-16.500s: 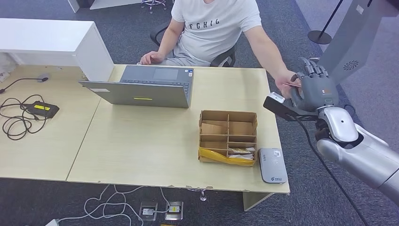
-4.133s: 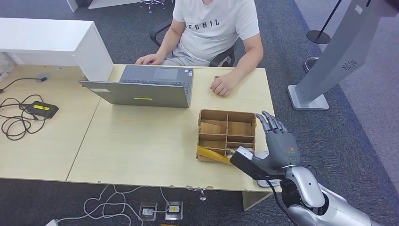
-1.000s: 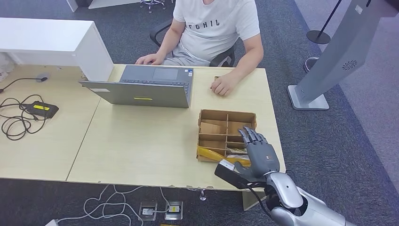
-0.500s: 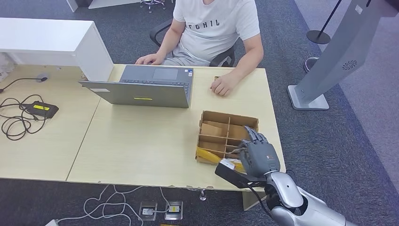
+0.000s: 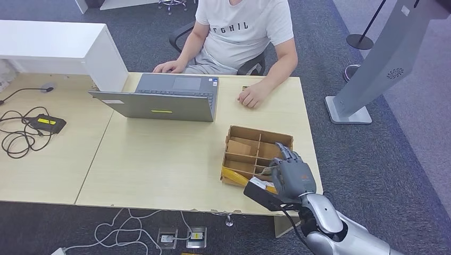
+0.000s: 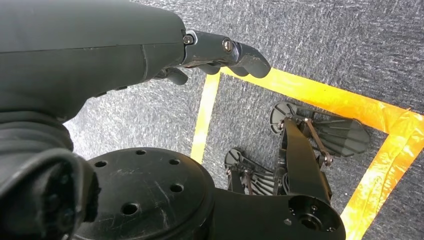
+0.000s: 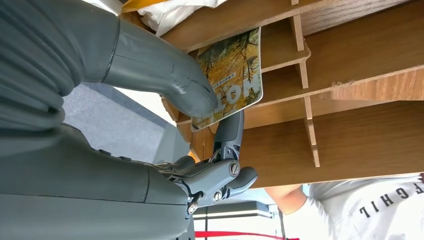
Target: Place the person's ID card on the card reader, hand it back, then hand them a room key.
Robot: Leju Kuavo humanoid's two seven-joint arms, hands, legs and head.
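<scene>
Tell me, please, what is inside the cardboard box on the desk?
The cardboard box has dividers; its far slots look empty. At the near end the right hand pinches a yellow picture card, hiding what lies beneath.

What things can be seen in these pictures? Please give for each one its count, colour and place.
desk: one, pale wood, in front of the robot.
laptop: one, grey, open, at the far side of the desk before the person.
divided box: one, brown cardboard, near the desk's right end, yellow tape at its near edge.
room key card: one, yellow picture print, at the box's compartments, pinched by the right hand.
adapter with cables: one, black, on the desk's left part.
cabinet: one, white, far left.
stand: one, grey, on the carpet to the right.
person: one, white T-shirt, seated behind the desk.
right hand: grey, over the box.
left hand: dark, hanging above the floor's yellow tape.
</scene>
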